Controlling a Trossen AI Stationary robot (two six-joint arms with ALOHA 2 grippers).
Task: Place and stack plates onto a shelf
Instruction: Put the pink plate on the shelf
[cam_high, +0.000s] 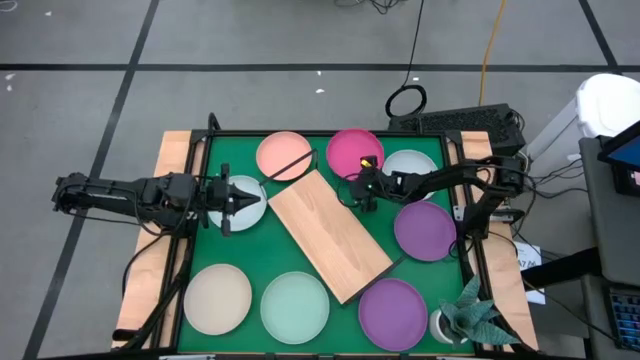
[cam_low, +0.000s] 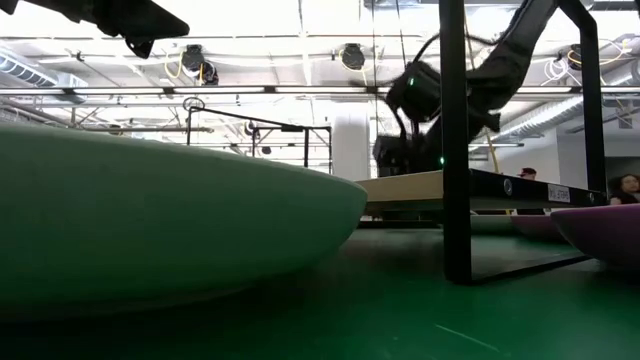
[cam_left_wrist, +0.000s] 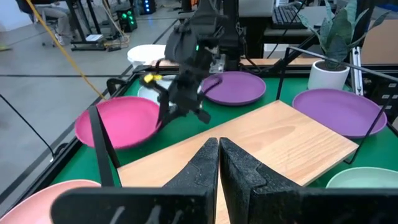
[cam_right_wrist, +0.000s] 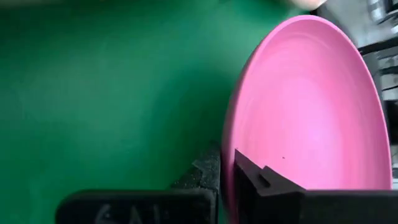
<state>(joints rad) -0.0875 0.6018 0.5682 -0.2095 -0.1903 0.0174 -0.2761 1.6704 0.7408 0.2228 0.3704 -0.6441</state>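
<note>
The light wood shelf (cam_high: 330, 235) lies slantwise at the middle of the green mat, on black wire frames (cam_low: 455, 150). Plates lie around it: salmon (cam_high: 285, 155), magenta (cam_high: 352, 150), pale (cam_high: 415, 165), two purple (cam_high: 425, 230) (cam_high: 393, 312), mint (cam_high: 295, 305) and beige (cam_high: 218, 298). My right gripper (cam_high: 364, 190) is shut on the magenta plate (cam_right_wrist: 311, 106) at the shelf's far corner. My left gripper (cam_high: 232, 198) is shut on nothing and hovers over a pale blue plate (cam_high: 248, 205) on the left, pointing at the shelf (cam_left_wrist: 273, 143). My right gripper pinches the magenta plate by its rim (cam_right_wrist: 230, 158), on the side nearest the shelf. One finger (cam_right_wrist: 261, 183) lies on the plate's inner face and the other (cam_right_wrist: 202, 171) on its outer side. The fingers come slanting down from the table's right. The plate looks tipped (cam_left_wrist: 118, 121), held edge raised.
A potted plant (cam_high: 470, 320) stands at the near right corner by the purple plate. Bare green mat shows between the shelf and the beige plate (cam_high: 240, 250). The table's black frame posts (cam_high: 210, 125) (cam_high: 455, 145) rise at the far corners. A keyboard (cam_high: 470, 120) lies beyond the far edge.
</note>
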